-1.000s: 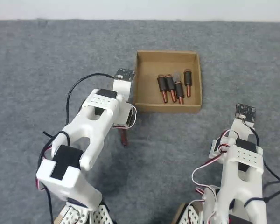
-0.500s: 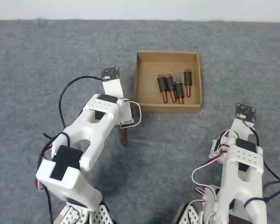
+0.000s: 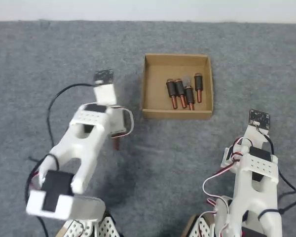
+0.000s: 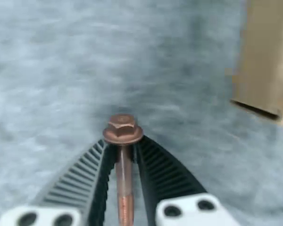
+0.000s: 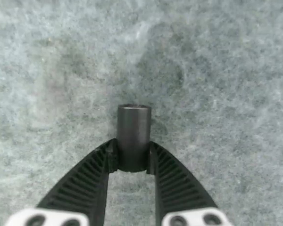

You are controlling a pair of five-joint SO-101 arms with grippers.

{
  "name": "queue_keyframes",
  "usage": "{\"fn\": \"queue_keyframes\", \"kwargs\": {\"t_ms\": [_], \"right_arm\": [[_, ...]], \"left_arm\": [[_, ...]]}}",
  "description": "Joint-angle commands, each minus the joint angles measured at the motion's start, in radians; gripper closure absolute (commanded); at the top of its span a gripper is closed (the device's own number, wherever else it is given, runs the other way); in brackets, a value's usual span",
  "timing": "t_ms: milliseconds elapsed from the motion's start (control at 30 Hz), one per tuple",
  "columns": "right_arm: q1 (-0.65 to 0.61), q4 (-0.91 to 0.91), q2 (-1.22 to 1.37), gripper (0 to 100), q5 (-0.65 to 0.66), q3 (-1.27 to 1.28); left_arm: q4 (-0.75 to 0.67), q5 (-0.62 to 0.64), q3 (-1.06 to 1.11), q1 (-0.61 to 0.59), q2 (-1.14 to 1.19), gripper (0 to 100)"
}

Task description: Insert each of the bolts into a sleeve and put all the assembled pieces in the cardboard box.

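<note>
My left gripper is shut on a copper bolt, hex head outward, held above the grey carpet. From above, the bolt hangs under the left arm, left of the cardboard box. My right gripper is shut on a dark cylindrical sleeve, its open end facing away, over the carpet. The right arm stands at the lower right. Inside the box lie several assembled pieces, black sleeves with copper bolt shanks sticking out.
Grey carpet covers the whole work area. A corner of the box shows beside the left gripper. A black cable loops off the left arm.
The left arm has swung to the left, away from the box, carrying the bolt. The right arm has kept still.
</note>
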Motion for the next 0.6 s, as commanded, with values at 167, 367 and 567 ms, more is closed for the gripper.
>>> {"fn": "queue_keyframes", "kwargs": {"t_ms": [167,367,567], "right_arm": [[-0.05,-0.044,-0.007,99.1,0.014,-0.017],[-0.114,-0.236,-0.004,99.1,0.009,-0.012],[-0.111,-0.53,0.004,99.1,0.008,0.017]], "left_arm": [[-0.069,-0.009,0.082,-0.161,-0.104,99],[-0.069,-0.011,0.084,-0.163,-0.104,99],[-0.069,-0.012,0.084,-0.163,-0.103,99]]}}
